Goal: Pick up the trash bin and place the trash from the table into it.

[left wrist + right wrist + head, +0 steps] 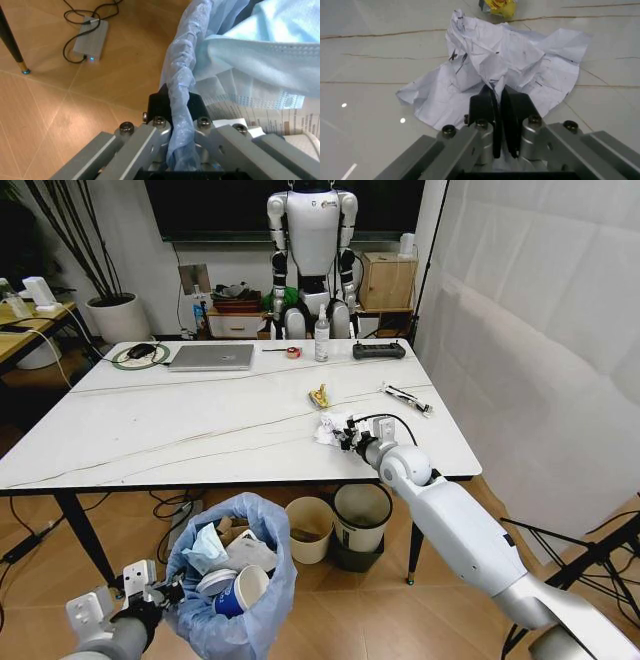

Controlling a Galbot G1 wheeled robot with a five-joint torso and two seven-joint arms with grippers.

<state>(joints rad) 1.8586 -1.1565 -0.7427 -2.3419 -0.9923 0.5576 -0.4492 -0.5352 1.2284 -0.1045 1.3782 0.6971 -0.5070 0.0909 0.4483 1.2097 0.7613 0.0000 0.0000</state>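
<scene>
The trash bin [238, 580], lined with a crinkly light-blue bag, hangs below the table's front edge at the lower left. It holds a blue paper cup [237, 591], cardboard and wrappers. My left gripper [165, 592] is shut on its bagged rim [179, 108]. On the white table [180, 430], my right gripper [347, 436] is shut on a crumpled white paper [495, 63], which rests on the tabletop [370, 67]. A yellow snack wrapper [320, 396] lies just beyond it, seen also as the yellow wrapper [499, 5] in the right wrist view. A white wrapper [407, 398] lies to the right.
A silver laptop [211, 357], a bottle [321, 337], a black controller [379, 350] and a cable coil [140, 356] sit at the table's far side. A cream bucket [308, 528] and a white round bin [361, 520] stand under the table. A power brick [90, 39] lies on the floor.
</scene>
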